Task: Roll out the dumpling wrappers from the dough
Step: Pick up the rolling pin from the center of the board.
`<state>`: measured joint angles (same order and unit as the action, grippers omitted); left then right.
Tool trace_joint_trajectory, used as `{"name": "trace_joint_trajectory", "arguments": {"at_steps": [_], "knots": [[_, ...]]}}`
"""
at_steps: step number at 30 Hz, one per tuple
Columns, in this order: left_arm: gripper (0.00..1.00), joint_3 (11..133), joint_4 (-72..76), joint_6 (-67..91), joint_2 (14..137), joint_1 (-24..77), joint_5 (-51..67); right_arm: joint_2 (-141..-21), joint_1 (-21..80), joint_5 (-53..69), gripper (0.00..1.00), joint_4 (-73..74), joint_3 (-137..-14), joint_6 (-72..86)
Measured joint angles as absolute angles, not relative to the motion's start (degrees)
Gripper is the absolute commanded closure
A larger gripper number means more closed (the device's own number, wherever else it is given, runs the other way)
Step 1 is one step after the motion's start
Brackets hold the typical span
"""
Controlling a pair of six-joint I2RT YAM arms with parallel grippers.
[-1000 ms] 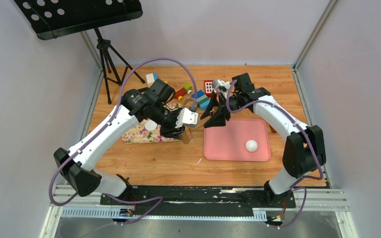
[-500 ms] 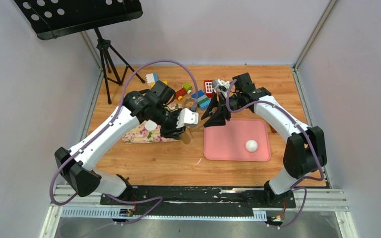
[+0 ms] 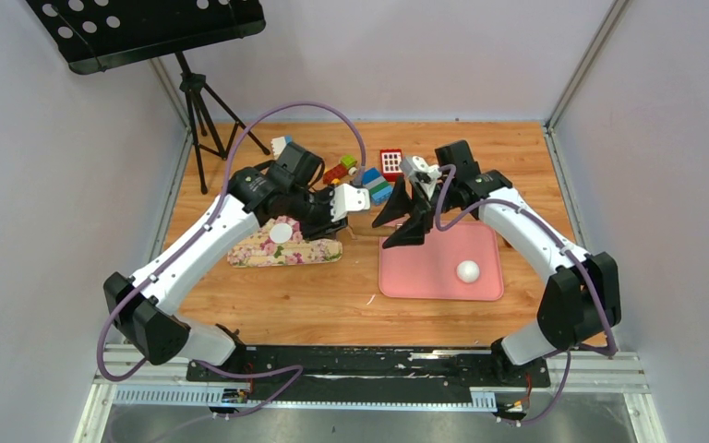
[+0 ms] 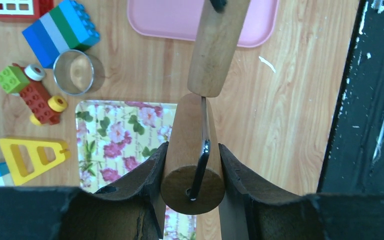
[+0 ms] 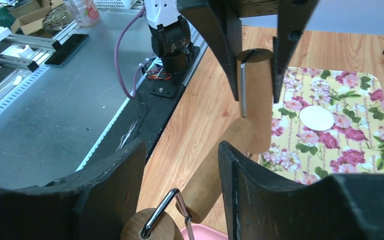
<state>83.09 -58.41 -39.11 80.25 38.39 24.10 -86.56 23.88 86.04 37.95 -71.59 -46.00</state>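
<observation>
Over wooden table (image 3: pixel 286 295), left end effector (image 4: pixel 192 155) clamped on rolling pin (image 4: pixel 215 45), right end effector (image 5: pixel 181 147) spread, pin's far end cropped

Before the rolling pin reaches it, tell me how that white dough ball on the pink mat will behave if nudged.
The dough ball looks round, so it would probably roll on the flat pink mat. Its matte surface suggests soft, easily dented dough.

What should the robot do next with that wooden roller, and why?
Probably close the right hand on the rolling pin's free end. The left hand is clamped on one wooden end, the right hand stands open around the other, and the dough ball sits on the pink mat, on the right arm's side.
</observation>
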Motion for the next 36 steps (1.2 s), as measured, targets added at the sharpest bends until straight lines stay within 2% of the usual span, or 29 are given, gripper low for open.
{"name": "trace_joint_trajectory", "arguments": {"at_steps": [9,19,23,36], "knots": [[1.0,81.28,-56.31,-39.51,78.46,38.04,26.68,-88.49,24.36,86.37,0.31,38.04,-71.92,-46.54],[1.0,80.6,-53.67,-40.01,73.8,38.5,32.27,-89.84,21.63,79.44,0.32,35.05,-72.77,-41.93],[1.0,80.47,-52.51,-39.68,73.6,38.48,33.56,-89.82,20.36,80.05,0.37,32.01,-72.73,-38.68],[1.0,75.9,-43.46,-32.14,72.95,31.48,43.07,-89.8,16.34,85.91,0.34,26.02,-72.66,-31.11]]}}
